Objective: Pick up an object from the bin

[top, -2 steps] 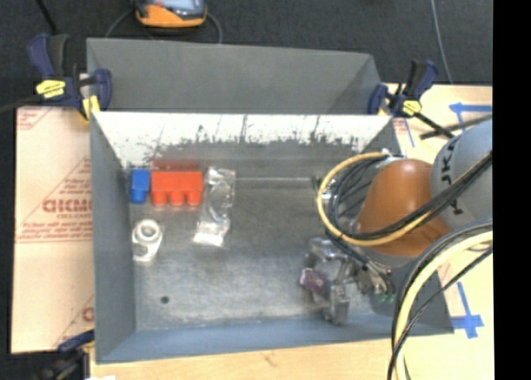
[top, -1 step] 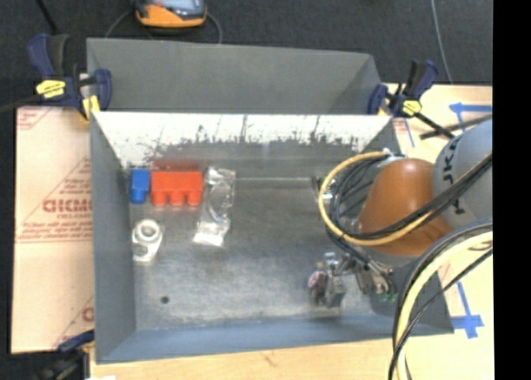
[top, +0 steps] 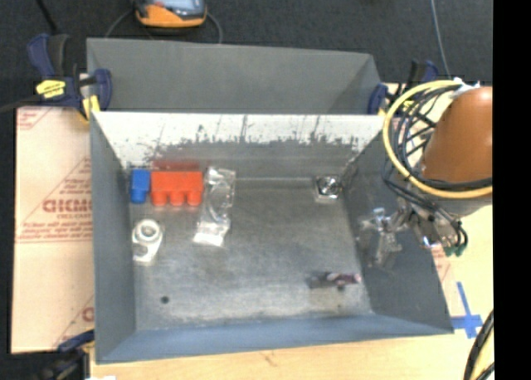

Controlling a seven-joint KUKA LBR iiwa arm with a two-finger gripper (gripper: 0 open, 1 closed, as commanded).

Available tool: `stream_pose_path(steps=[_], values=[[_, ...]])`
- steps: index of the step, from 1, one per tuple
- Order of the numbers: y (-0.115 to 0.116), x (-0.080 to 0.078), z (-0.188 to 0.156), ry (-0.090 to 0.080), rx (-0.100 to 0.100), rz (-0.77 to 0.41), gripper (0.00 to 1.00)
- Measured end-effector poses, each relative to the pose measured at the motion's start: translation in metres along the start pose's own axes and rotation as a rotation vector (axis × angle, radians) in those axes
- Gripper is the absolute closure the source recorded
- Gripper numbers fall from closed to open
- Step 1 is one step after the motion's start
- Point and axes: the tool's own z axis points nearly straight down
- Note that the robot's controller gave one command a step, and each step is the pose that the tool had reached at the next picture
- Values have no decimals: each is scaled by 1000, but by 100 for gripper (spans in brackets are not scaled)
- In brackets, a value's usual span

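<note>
Bin [top: 265, 246], lower right of the frame: a small dark flat thing [top: 333, 280] lies on the floor close to the front wall. It is the piece nearest the tool.

Lower left: a white stubby roll [top: 147, 240], alone, well apart from everything on the right.

Right side, mid-height: your tool [top: 380, 237] hangs low over the bin's sloping right wall, up and right of the dark thing and not touching it. Nothing seen in it. Open or closed, you cannot tell from here.

Further back, centre-left: a crumpled clear plastic packet [top: 214, 208]. Back right: a small shiny piece [top: 326, 187] near the foot of the far wall. Back left: an orange-red block [top: 177, 187] with a blue block [top: 139, 186] just beside it on its left.

Step in hand, as I judge it: approach. No grasp made, no piece clearly chosen.

Next move calls for you to bring the tool off the wall and over one piece, centre on it, then descend. The dark thing and the shiny piece are closest. The dark thing lies flat, so expect a thin grip.
</note>
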Motion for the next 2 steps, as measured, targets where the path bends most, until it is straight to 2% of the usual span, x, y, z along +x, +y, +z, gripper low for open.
stream_pose_path(steps=[1, 2], values=[[-5, 12, 80, 12, -10, -421, 100], [-5, 11, 78, 8, -7, -420, 0]])
